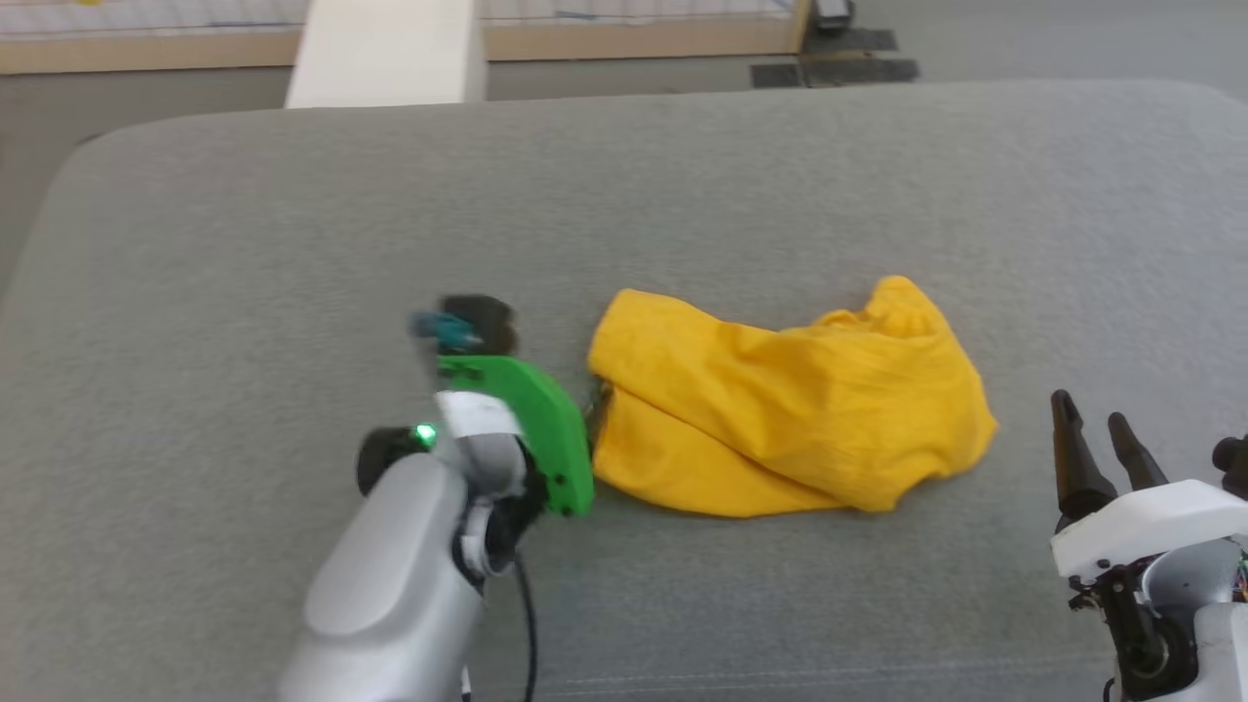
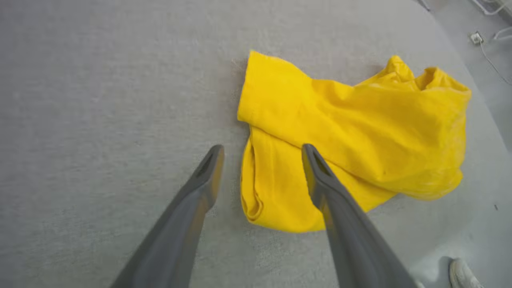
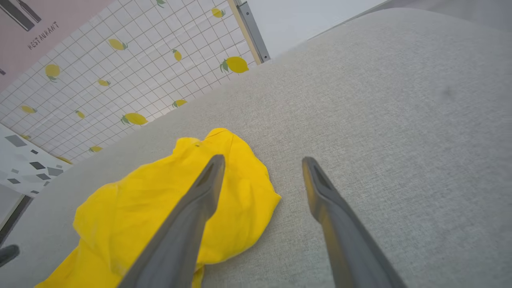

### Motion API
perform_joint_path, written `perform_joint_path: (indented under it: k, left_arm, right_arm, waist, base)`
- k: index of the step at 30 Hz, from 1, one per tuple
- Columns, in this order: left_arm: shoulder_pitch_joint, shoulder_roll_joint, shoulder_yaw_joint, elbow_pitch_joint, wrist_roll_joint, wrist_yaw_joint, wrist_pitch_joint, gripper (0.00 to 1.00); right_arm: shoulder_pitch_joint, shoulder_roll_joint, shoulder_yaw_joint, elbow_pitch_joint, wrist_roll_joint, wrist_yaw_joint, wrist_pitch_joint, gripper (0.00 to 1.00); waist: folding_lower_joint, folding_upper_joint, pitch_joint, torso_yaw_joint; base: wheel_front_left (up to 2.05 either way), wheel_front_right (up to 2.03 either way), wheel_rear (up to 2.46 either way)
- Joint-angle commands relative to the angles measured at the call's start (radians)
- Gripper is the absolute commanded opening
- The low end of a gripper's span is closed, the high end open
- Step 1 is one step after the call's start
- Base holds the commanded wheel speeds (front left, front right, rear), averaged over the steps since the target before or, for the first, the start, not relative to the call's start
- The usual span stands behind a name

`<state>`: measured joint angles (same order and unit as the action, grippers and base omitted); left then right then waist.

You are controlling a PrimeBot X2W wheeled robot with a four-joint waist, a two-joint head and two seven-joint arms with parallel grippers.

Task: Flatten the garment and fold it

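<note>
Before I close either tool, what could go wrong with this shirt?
1. The garment lies bunched with a layer folded over itself. The open left tool, over its stacked edge, may pinch both layers, so it won't spread flat.
2. The open right tool hangs over bare grey surface beside the garment. Closing there may catch only a thin fold that slips out.

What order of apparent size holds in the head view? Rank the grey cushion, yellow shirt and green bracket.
1. Grey cushion, by far.
2. Yellow shirt.
3. Green bracket, smallest even though it sits nearer the camera.
</note>
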<state>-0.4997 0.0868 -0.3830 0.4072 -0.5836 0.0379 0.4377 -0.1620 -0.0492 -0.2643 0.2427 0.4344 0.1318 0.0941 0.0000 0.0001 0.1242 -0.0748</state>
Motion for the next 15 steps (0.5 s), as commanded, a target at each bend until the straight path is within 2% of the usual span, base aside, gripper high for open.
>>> perform_joint_path:
  k: [1,5,10,11,12,15]
  left_arm:
    - [-0.015,0.004,-0.026,0.030,0.016,0.007,0.054,1.00]
    - [-0.021,0.017,-0.071,0.094,0.036,0.029,0.168,1.00]
    - [0.007,0.028,-0.089,0.133,0.039,0.031,0.192,1.00]
    - [0.013,0.030,-0.092,0.136,0.037,0.023,0.186,0.34]
    - [0.018,0.027,-0.085,0.134,0.027,0.018,0.173,0.00]
    - [0.018,0.014,-0.057,0.114,-0.009,-0.002,0.114,0.00]
  right_arm:
    - [0.009,-0.001,0.007,0.007,0.011,-0.001,-0.011,1.00]
    - [0.015,-0.001,0.015,0.023,0.012,-0.001,-0.034,1.00]
    - [0.027,-0.001,0.001,0.037,0.012,-0.001,-0.058,1.00]
    - [0.031,-0.001,-0.001,0.039,0.012,-0.001,-0.062,1.00]
    - [0.033,-0.001,-0.004,0.041,0.012,-0.001,-0.065,1.00]
    - [0.040,-0.001,-0.011,0.050,0.008,-0.001,-0.071,1.00]
  waist:
    - [0.0000,-0.0001,0.036,-0.064]
    - [0.0000,-0.0001,0.059,-0.114]
    - [0.0000,-0.0001,0.074,-0.134]
    - [0.0000,-0.0001,0.075,-0.133]
    - [0.0000,-0.0001,0.075,-0.131]
    - [0.0000,-0.0001,0.071,-0.106]
  base:
    - [0.00,0.00,0.00]
    - [0.00,0.00,0.00]
    - [0.00,0.00,0.00]
    - [0.00,0.00,0.00]
    - [0.00,0.00,0.00]
    - [0.00,0.00,0.00]
